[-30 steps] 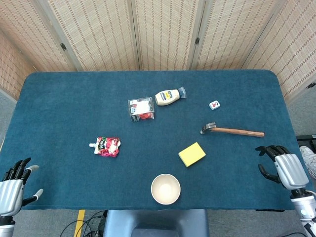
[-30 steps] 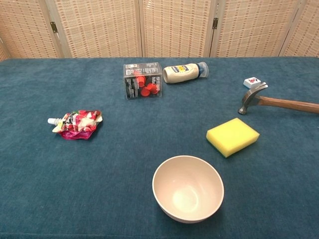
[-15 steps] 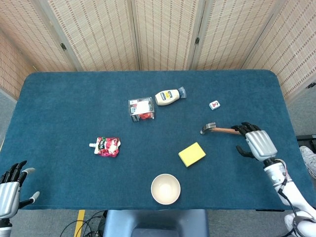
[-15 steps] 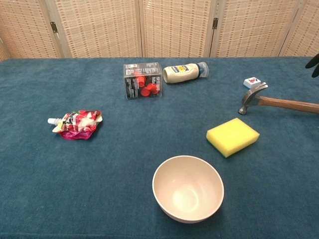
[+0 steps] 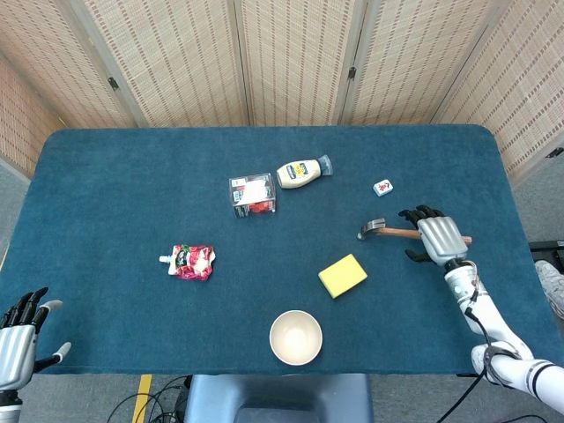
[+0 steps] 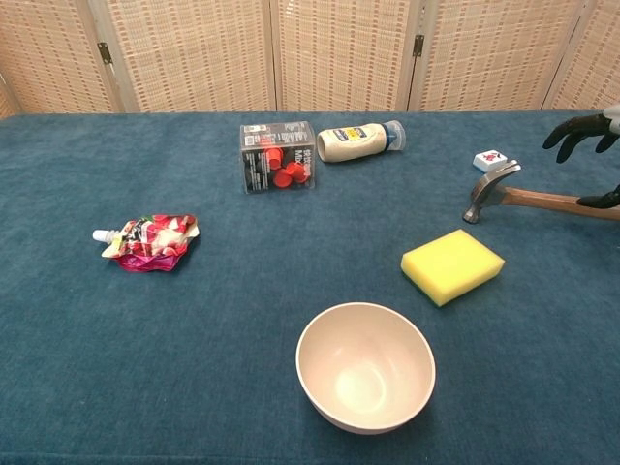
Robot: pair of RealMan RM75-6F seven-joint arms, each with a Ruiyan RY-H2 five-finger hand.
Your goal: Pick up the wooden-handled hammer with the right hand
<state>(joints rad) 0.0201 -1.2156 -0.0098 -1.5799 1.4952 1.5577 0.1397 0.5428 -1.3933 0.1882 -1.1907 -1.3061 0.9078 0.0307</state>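
Observation:
The wooden-handled hammer [image 5: 389, 231] lies flat on the blue table, metal head to the left, handle running right; the chest view shows the hammer [image 6: 513, 197] at the right edge. My right hand [image 5: 435, 237] hovers over the middle of the handle with fingers spread and holds nothing. In the chest view only the dark fingers [image 6: 579, 131] of that hand show, above the handle, with the thumb tip near the wood. My left hand [image 5: 19, 331] sits open at the table's near left corner, far from the hammer.
A yellow sponge [image 5: 342, 275] lies just in front of the hammer head. A beige bowl [image 5: 295, 337] stands near the front edge. A small white tile [image 5: 382, 187], a mayonnaise bottle [image 5: 302, 172], a clear box [image 5: 253, 194] and a red pouch [image 5: 190, 262] lie further off.
My right hand has travelled from the table's near right edge up and left until it is over the hammer handle. The hammer has stayed put. The left hand has barely shifted.

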